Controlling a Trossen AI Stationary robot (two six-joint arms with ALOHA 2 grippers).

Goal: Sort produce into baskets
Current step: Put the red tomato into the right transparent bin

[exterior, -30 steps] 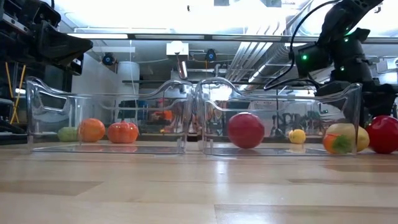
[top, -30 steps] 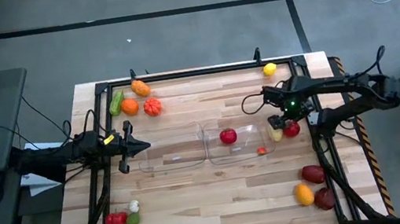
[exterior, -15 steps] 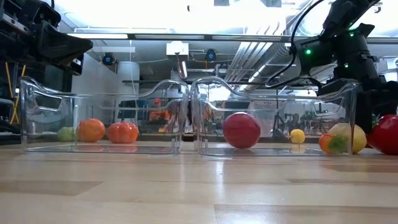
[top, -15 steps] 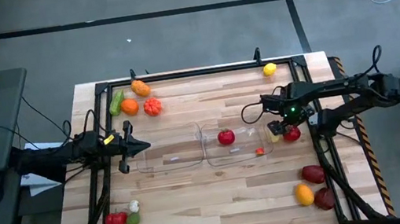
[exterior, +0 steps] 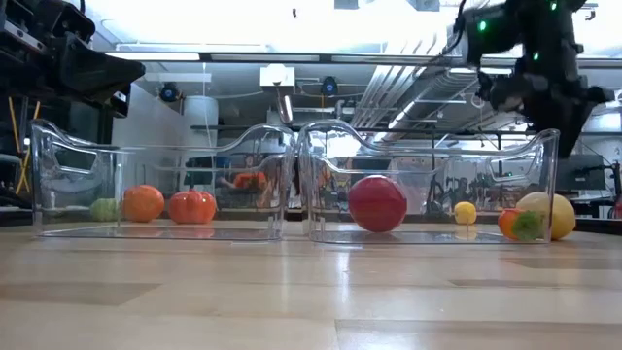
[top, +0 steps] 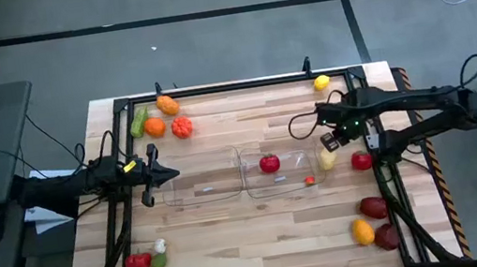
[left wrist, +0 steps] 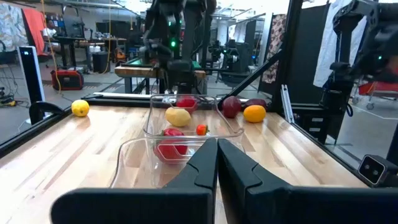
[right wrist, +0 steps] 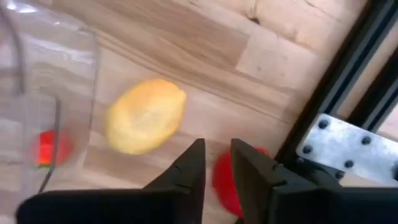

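Observation:
Two clear baskets stand end to end mid-table, the left one (top: pixel 206 198) and the right one (top: pixel 285 189). A red fruit (top: pixel 269 163) and a small red-orange piece (top: pixel 310 180) lie in the right one. A pale yellow fruit (right wrist: pixel 146 115) lies on the wood just outside that basket's right end. Another red fruit (top: pixel 361 161) rests on the table farther right. My right gripper (top: pixel 329 142) hovers above these two, fingers almost shut (right wrist: pixel 217 149) with nothing between them. My left gripper (top: pixel 173 172) waits shut at the left basket's left end.
Orange and green produce (top: pixel 161 121) lies at the far left and a yellow lemon (top: pixel 322 83) at the far right. Maroon and orange pieces (top: pixel 373 222) lie near right, a red, white and green group (top: pixel 146 259) near left. A black frame rail (right wrist: pixel 348 81) edges the table.
My right gripper has risen from beside the right basket's right end and now hangs well above the table. The red fruit that lay by its fingers has rolled toward the table's right edge. Both baskets have slid slightly toward the table's left edge.

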